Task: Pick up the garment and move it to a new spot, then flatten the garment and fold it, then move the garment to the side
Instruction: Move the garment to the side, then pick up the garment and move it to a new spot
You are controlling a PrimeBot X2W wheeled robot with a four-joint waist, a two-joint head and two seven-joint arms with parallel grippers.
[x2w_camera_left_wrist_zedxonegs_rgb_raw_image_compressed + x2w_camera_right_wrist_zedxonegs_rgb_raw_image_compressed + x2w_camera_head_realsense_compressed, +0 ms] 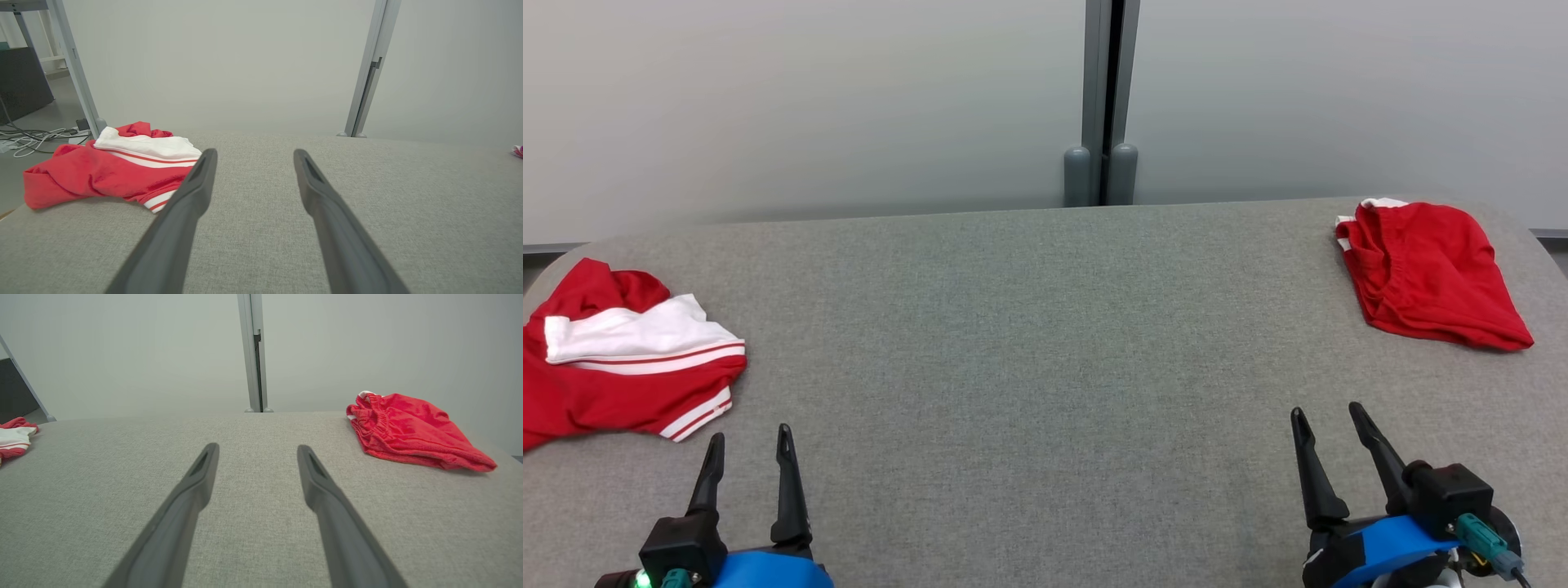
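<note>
Red-and-white, crumpled: targeting the garment (629, 359) lying by the table's (1045, 343) left edge, beyond the left gripper (750, 433); approaching with its jaws and the right gripper's (1325, 409) spread wide, empty; pinching nothing yet.

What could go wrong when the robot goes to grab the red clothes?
1. The crumpled red and white garment lies at the left edge of the table; a clumsy tug from the open left end effector might drag it off.
2. It is bunched up, so a grab may pinch several layers, making flattening harder.
3. The red shorts lie ahead of the open right end effector; a stray sweep could undo their fold.
</note>
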